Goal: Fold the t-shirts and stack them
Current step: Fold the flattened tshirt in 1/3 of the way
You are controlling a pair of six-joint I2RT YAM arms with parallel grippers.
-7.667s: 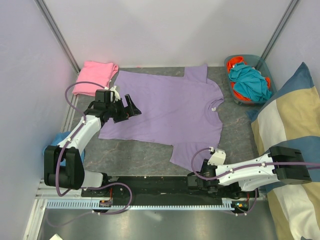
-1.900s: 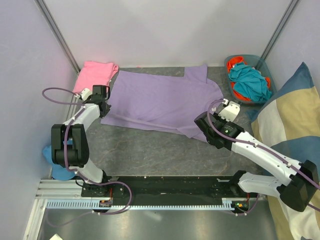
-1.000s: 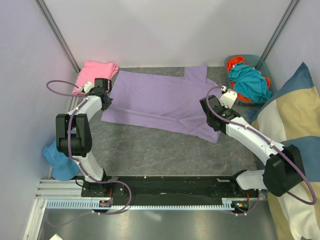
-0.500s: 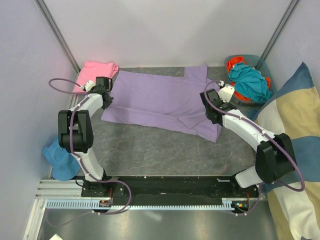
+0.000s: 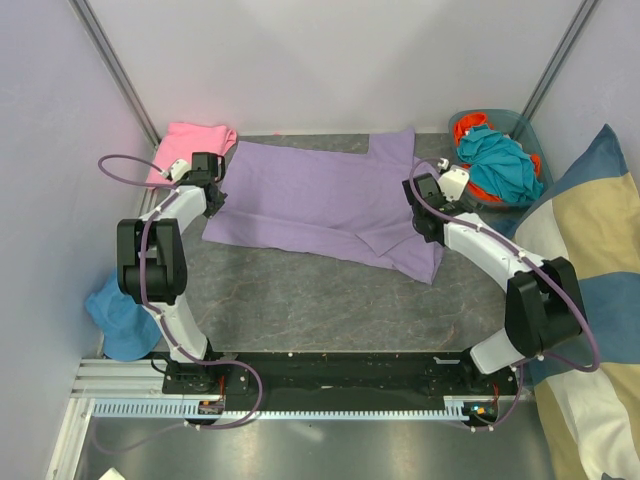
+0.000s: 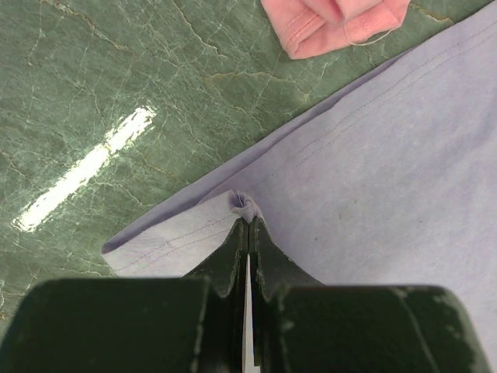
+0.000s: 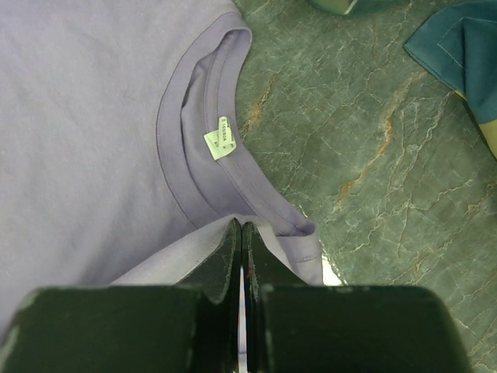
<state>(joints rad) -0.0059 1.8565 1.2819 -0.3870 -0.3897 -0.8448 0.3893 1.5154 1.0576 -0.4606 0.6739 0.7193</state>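
The lavender t-shirt [image 5: 320,200] lies spread on the table with its near side folded back to about the middle. My left gripper [image 5: 212,194] is shut on a pinch of the shirt's hem [image 6: 245,207] at its left edge. My right gripper [image 5: 422,205] is shut on the folded cloth [image 7: 238,224] just below the collar with the size label [image 7: 220,145]. The pink t-shirt [image 5: 192,148] lies folded at the far left corner, and its edge [image 6: 334,25] shows in the left wrist view.
A teal basket [image 5: 522,124] with teal and orange clothes [image 5: 497,160] stands at the far right. The big striped cushion [image 5: 590,270] fills the right side. A blue cloth [image 5: 115,318] lies at the left near the left arm's base.
Both grippers have carried the shirt's near edge away from the bases to about the shirt's middle. In the last second the right gripper moved a little farther back; the left barely moved.
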